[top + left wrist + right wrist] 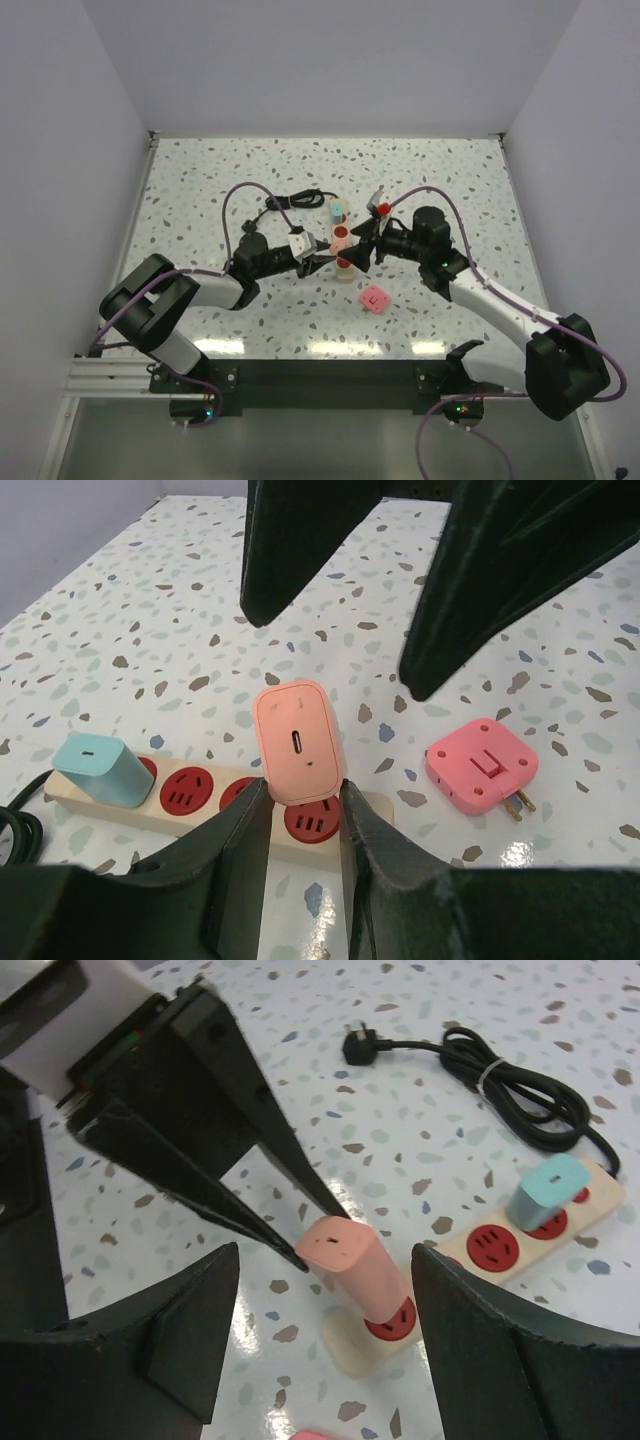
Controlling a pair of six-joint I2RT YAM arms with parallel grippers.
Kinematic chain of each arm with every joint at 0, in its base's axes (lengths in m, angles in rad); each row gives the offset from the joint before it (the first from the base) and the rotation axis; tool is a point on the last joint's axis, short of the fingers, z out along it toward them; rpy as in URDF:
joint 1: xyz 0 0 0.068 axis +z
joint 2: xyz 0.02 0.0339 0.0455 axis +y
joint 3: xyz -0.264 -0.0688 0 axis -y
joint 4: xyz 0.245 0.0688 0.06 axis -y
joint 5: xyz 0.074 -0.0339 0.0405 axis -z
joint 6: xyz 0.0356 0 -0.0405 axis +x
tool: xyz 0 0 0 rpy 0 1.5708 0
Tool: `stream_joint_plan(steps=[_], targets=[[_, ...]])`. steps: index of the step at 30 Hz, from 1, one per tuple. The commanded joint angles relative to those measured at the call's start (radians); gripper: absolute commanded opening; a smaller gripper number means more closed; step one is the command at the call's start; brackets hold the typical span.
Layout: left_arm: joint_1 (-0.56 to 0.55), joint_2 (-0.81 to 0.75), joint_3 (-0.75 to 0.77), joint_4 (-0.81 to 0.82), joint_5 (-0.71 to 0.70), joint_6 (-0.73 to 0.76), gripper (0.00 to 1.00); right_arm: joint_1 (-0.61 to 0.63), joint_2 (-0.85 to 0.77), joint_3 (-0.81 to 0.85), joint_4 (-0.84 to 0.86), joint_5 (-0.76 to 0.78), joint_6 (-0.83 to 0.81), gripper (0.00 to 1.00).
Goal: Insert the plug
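A salmon-pink plug [298, 742] is held in the air above a cream power strip [110, 805], leaning a little. My left gripper [300, 792] is shut on the plug's lower sides. In the right wrist view the plug [358, 1270] sits between the partly open fingers of my right gripper [325, 1252], which touch nothing. In the top view the left gripper [326, 258] and the right gripper [356, 252] meet over the strip [341, 232].
A teal plug [100, 770] sits in a socket further along the strip. A pink square adapter [482, 765] with folding pins lies on the table to the right. The strip's black cable [520, 1100] and its plug lie coiled behind.
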Motion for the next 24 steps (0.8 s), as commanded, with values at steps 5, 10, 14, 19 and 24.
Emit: stream_joint_plan(steps=[5, 10, 14, 19, 24], targets=[[0.02, -0.062, 0.017, -0.051, 0.055, 0.087, 0.0, -0.001, 0.066, 0.047, -0.005, -0.253, -0.134, 0.72], [0.02, -0.051, 0.026, -0.07, 0.072, 0.095, 0.0, -0.001, 0.102, 0.069, -0.011, -0.188, -0.114, 0.72], [0.02, -0.051, 0.026, -0.086, 0.081, 0.104, 0.0, -0.001, 0.105, 0.063, 0.036, -0.139, -0.077, 0.72], [0.018, -0.06, 0.046, -0.152, 0.117, 0.132, 0.0, -0.001, 0.125, 0.07, 0.01, -0.163, -0.135, 0.72], [0.021, -0.106, 0.045, -0.237, 0.131, 0.159, 0.0, -0.001, 0.159, 0.102, -0.045, -0.242, -0.188, 0.72]])
